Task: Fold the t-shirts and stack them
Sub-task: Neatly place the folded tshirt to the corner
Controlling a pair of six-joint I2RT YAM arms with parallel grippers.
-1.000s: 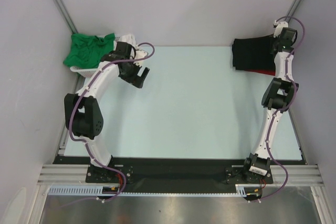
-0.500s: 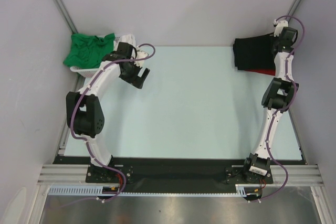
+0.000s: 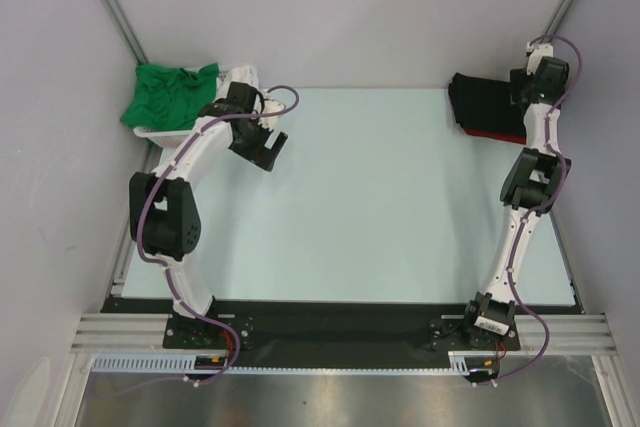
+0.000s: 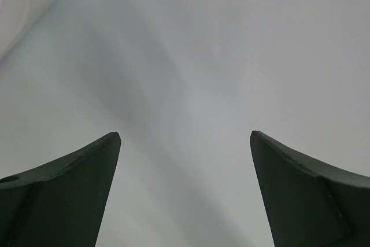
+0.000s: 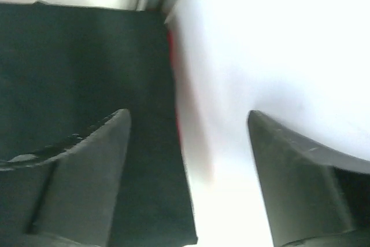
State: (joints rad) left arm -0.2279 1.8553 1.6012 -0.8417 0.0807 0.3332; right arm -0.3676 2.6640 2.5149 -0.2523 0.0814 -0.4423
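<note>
A folded black t-shirt (image 3: 483, 102) lies at the table's far right corner on top of a red t-shirt (image 3: 497, 134), of which only an edge shows. My right gripper (image 3: 516, 88) hovers at that stack's right edge, open and holding nothing. In the right wrist view the black t-shirt (image 5: 87, 67) fills the left half, a thin strip of the red t-shirt (image 5: 171, 47) runs along its edge, and the right gripper (image 5: 188, 121) straddles that edge. A crumpled green t-shirt (image 3: 165, 92) sits in the basket. My left gripper (image 3: 264, 150) hangs open over bare table; the left wrist view shows the left gripper (image 4: 185, 137) empty.
The white plastic basket (image 3: 152, 133) stands at the far left corner, against the left wall. Metal frame posts (image 3: 110, 2) rise at both back corners. The pale table top (image 3: 370, 197) lies between the two arms.
My right gripper has opened and let go of the black t-shirt, which now lies a little farther right on the red one. The left arm shifted only slightly.
</note>
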